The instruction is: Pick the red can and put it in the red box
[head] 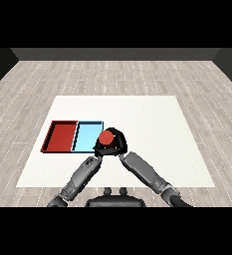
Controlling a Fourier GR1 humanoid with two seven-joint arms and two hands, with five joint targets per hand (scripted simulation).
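The red can [106, 138] shows its round red top just at the right edge of the light blue tray [86, 135]. My right hand [118, 142] is curled round the can from the right side. The red tray [61, 135] lies left of the blue one, sharing a wall with it, and holds nothing. My left hand [98, 149] sits close below and left of the can, by the blue tray's front right corner; it is partly hidden against the right hand.
Both trays lie on the left part of the white table [157, 129]. Both forearms converge toward the middle of the table's front half. Grey plank floor surrounds the table.
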